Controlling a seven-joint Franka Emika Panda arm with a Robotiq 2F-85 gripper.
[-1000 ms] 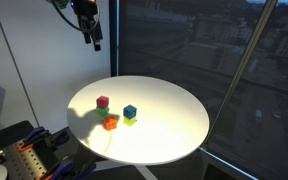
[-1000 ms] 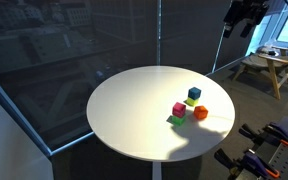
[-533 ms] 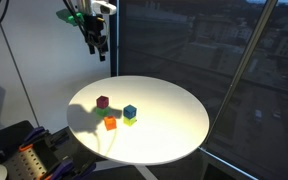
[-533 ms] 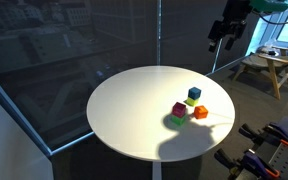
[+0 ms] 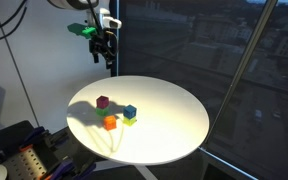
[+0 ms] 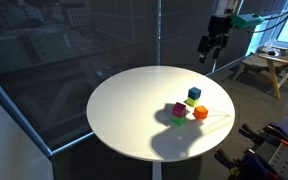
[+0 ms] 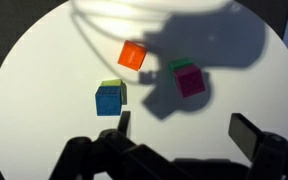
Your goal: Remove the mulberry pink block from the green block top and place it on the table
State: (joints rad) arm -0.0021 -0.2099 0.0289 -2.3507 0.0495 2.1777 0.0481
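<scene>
The gripper (image 5: pixel 108 58) hangs well above the round white table (image 5: pixel 174 130), its jaws spread wide and holding nothing in the wrist view. The mulberry pink block (image 7: pixel 190 82) sits on top of the green block (image 7: pixel 178 65), whose edge shows just beyond it, near the middle of the table. An orange cube (image 7: pixel 132 55) stands near the pair, and a blue cube (image 7: pixel 109 100) rests on a lime-green block (image 7: pixel 111 85) close by.
</scene>
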